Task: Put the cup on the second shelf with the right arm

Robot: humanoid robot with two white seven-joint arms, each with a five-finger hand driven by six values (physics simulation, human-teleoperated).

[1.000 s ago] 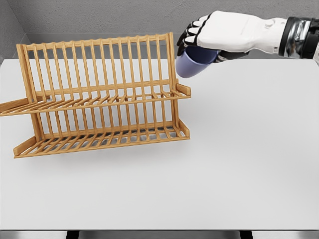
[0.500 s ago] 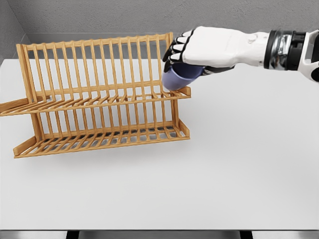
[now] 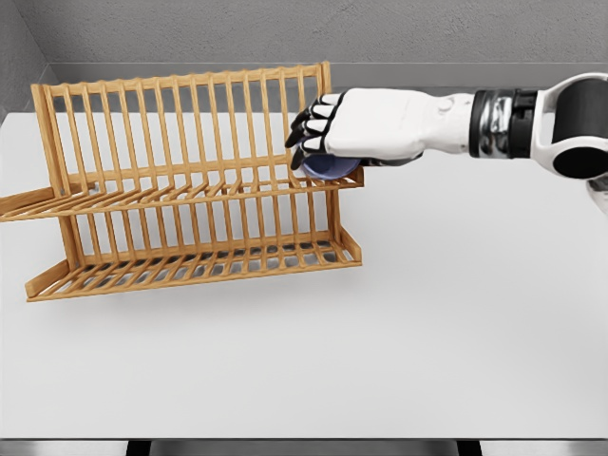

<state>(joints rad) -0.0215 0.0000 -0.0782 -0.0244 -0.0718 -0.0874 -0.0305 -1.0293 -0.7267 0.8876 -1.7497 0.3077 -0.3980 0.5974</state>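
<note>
R arm stretched leftward, right hand [image 3: 328, 142] palm down, fingers curled.

Right hand [image 3: 366, 128] gripping blue cup [image 3: 330, 167], over wooden rack's [image 3: 180, 190] upper shelf, white table [image 3: 427, 313]

The right hand [image 3: 328, 142] has carried the cup [image 3: 330, 168] leftward and down onto the rack's upper shelf [image 3: 190, 195].

White table [image 3: 456, 313], wooden dish rack [image 3: 180, 190] on it.
</note>
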